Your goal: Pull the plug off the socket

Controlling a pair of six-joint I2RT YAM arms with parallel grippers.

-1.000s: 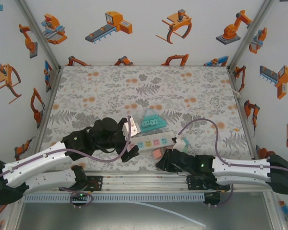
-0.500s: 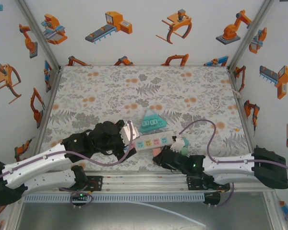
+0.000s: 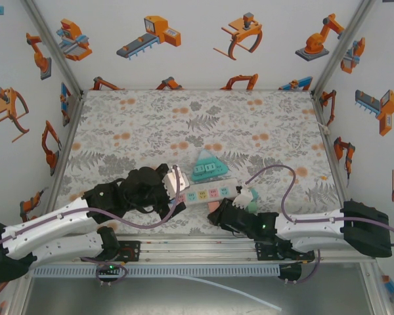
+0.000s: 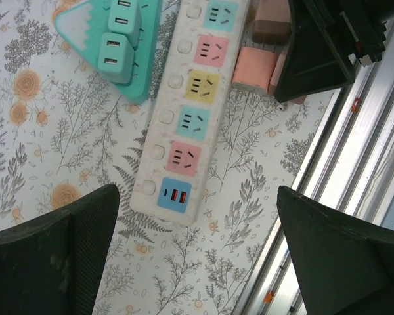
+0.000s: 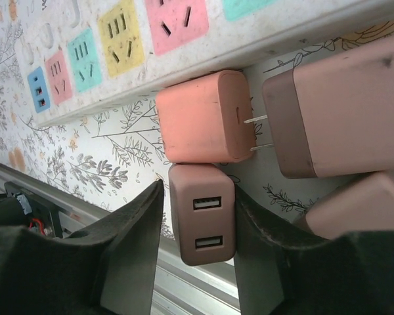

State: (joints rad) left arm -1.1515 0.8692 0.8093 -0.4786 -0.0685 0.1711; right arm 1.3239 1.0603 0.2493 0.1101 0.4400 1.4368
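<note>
Brown plug (image 5: 202, 223) out of socket: lies on surface (image 4: 65, 131) just beside near edge of white strip (image 4: 167, 118), between fingers of right hand (image 5: 199, 197). Over last second right arm has turned its hand a little. Fingers hug plug; cannot tell whether clamped or letting go. Likely meaning: pull done, release next or under way. Left hand (image 4: 197, 197) spread wide, empty, over strip's USB end. Count: one strip, five coloured sockets in view, all vacant; four loose plugs; one teal block (image 4: 148, 59) with two teal plugs (image 4: 111, 56).
</note>
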